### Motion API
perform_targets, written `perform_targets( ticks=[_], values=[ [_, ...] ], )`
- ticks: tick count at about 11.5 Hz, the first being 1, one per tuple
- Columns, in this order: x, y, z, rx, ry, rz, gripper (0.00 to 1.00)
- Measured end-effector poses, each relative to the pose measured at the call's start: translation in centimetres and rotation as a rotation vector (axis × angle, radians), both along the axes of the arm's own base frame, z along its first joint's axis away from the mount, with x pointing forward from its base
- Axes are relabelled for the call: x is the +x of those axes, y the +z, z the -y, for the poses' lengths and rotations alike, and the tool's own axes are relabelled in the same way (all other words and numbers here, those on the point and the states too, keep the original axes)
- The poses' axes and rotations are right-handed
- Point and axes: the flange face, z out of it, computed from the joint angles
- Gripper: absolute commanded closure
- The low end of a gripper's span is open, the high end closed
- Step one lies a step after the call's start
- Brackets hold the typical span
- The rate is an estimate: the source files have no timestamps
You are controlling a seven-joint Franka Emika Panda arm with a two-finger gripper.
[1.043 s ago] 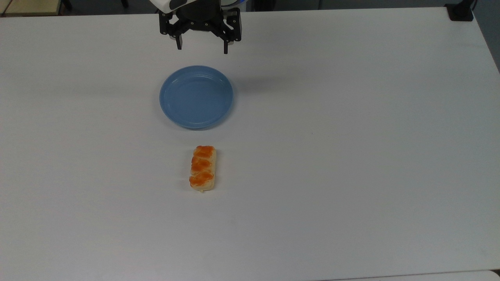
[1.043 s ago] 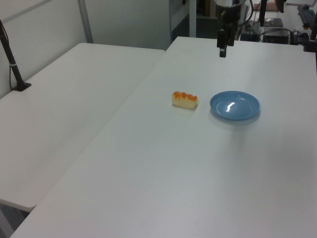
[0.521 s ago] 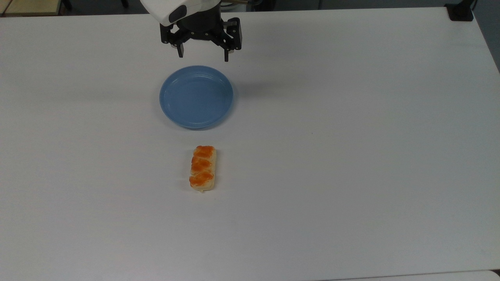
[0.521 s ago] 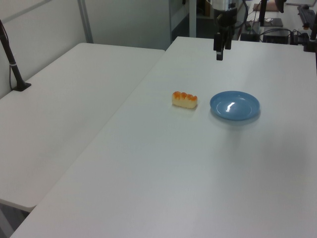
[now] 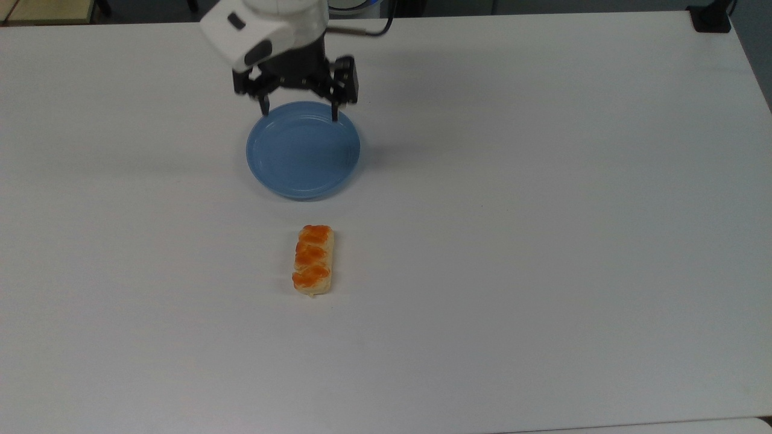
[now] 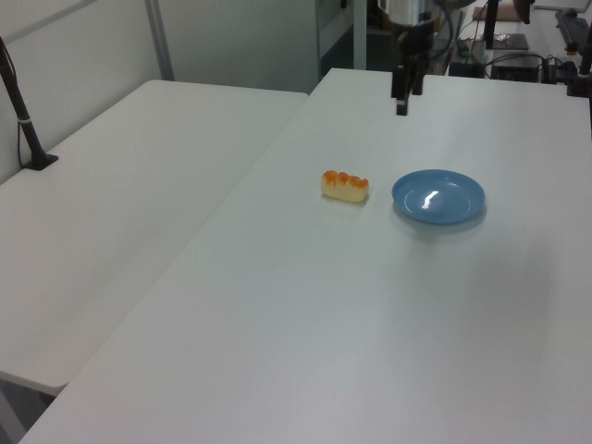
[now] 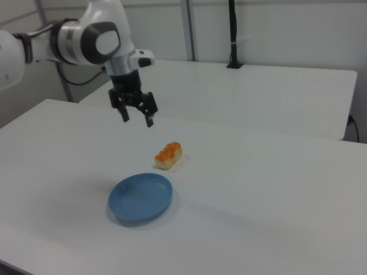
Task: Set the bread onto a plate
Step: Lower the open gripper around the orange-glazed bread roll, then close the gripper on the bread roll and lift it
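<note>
The gripper (image 5: 298,113) hung above the table (image 5: 543,241) with its two fingers spread wide and pointing down, holding nothing. In the top view its fingertips overlapped the far rim of the plate (image 5: 303,150); the right view showed the gripper (image 7: 137,117) well above the table surface, apart from both objects, with the white arm (image 7: 86,40) reaching in from the right view's left. In the left view the gripper (image 6: 401,106) appeared as a dark, narrow shape beyond the plate (image 6: 438,197).

Taken near to far in the top view, the bread (image 5: 313,260) lay flat on the table with its long axis running toward the plate, orange bumps up, separated from the plate by a strip of bare table. In the right view the bread (image 7: 168,155) sat beyond the plate (image 7: 141,197).

Broad bare table surrounded both objects on every side, and both sat well away from the table edges. A second table (image 6: 129,185) stood alongside at the left view's left.
</note>
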Motion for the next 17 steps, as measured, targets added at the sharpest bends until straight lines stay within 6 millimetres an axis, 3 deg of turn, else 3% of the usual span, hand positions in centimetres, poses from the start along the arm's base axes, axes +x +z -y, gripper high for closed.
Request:
perform_targets(
  ticks=[4, 9, 12, 13, 15, 17],
  values=[
    [6.0, -7.8, 2.2, -0.032, -0.021, 0.143, 0.00],
    [9.1, -15.0, 1.8, -0.043, -0.027, 0.223, 0.00],
    [9.9, -19.8, -0.4, -0.042, -0.008, 0.212, 0.00],
    [10.1, -20.9, -1.2, -0.040, -0.007, 0.211, 0.16],
    [10.1, -22.5, -2.6, -0.039, 0.002, 0.198, 0.71],
    [10.4, -21.8, -2.6, -0.041, 0.008, 0.212, 0.77]
  ],
)
